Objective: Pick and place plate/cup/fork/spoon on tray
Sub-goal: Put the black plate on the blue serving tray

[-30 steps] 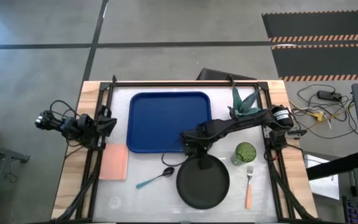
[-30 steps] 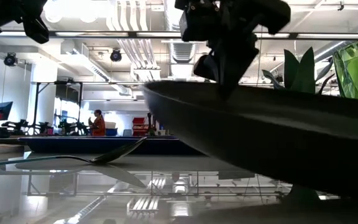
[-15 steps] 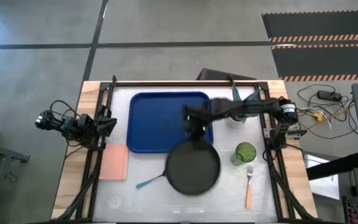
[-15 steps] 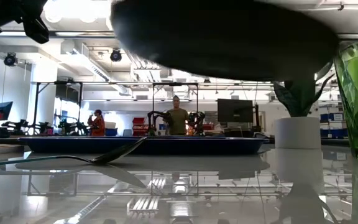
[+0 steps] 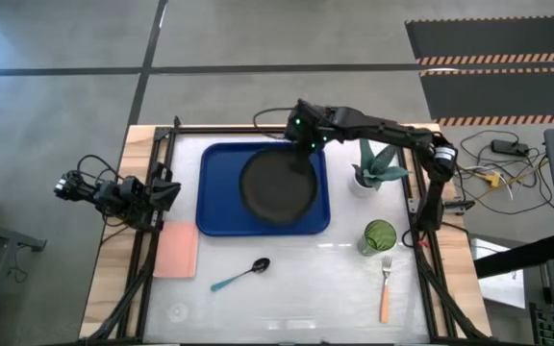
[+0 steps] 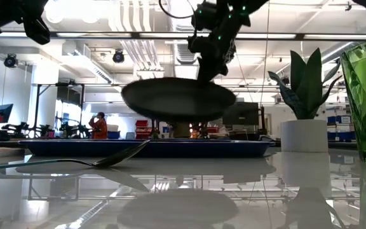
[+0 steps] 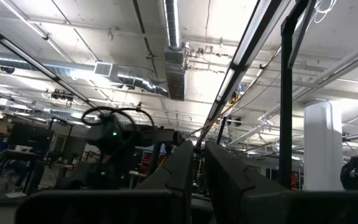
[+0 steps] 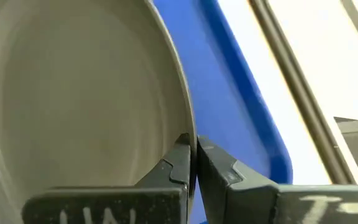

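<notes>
The black plate (image 5: 277,185) hangs level over the blue tray (image 5: 217,207), clear of it in the low view (image 6: 178,100). My right gripper (image 5: 303,149) is shut on the plate's far rim. The tray also shows in the low view (image 6: 75,147). The blue-handled spoon (image 5: 241,276) lies on the table in front of the tray. The green cup (image 5: 379,235) stands at the right, with the orange-handled fork (image 5: 386,288) lying nearer the front edge. My left gripper (image 7: 197,168) waits shut at the table's left edge, pointing up at the ceiling. My right gripper pinches the plate's raised rim (image 8: 188,127) between its two fingers, at the plate's far right side (image 5: 298,161). One finger is on the inner face and one on the outer. The fingers come from the far side, slanting down. The plate hangs about level, lifted clear above the tray.
A spiky plant in a white pot (image 5: 375,165) stands right of the tray, close to my right arm. A pink flat rectangle (image 5: 176,252) lies at the front left. The table's dark frame rails run along its left, right and far sides.
My right gripper has lifted the plate from the table's near middle, beside the spoon and fork, and carried it up and toward the far edge. The plate, which was tilted at first, now hangs level over the tray. The spoon, once partly covered, shows whole.
</notes>
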Robot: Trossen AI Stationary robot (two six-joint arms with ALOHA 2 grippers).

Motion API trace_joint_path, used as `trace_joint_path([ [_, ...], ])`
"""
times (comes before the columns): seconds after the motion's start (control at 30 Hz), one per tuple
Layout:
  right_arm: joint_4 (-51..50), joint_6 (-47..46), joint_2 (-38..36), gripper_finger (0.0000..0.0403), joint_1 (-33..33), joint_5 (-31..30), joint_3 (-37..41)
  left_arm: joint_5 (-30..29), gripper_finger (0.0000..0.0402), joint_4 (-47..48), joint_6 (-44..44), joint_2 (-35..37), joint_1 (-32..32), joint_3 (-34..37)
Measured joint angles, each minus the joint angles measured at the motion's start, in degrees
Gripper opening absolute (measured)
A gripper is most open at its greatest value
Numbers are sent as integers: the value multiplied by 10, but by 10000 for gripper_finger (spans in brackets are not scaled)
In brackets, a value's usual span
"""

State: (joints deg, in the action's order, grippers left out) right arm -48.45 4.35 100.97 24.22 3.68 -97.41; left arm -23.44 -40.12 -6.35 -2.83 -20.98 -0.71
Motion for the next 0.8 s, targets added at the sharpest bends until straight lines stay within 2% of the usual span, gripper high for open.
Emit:
trace_joint_path([
  [0.3, 8, 44, 56, 8, 21, -9, 2, -2, 24, -2, 0, 0, 0, 0],
  [0.53, 8, 69, 70, 8, 21, -64, 2, -6, 24, -2, 0, 0, 0, 0],
  [0.8, 15, 74, 80, 9, 21, -84, 3, -9, 24, -5, 0, 0, 0, 0],
])
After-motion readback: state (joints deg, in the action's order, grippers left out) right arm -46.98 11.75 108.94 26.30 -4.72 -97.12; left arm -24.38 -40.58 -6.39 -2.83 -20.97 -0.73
